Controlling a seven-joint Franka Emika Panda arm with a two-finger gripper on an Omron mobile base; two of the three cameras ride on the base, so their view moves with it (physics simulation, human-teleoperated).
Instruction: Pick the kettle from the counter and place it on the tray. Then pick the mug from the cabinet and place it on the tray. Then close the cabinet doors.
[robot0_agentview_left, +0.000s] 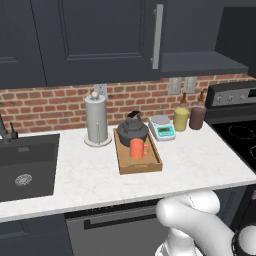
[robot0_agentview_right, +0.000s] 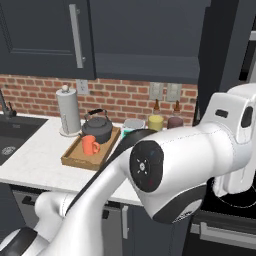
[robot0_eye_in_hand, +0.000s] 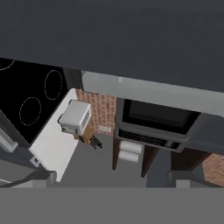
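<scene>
Left base view shows kettle (robot0_agentview_left: 132, 131) and mug (robot0_agentview_left: 137, 148) on the tray (robot0_agentview_left: 141, 165), cabinet doors (robot0_agentview_left: 97, 37) above it shut; my wide-open gripper points elsewhere.

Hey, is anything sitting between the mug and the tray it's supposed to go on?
Nothing visible does. The mug already stands inside the tray, just in front of the kettle, which is in the tray too.
</scene>
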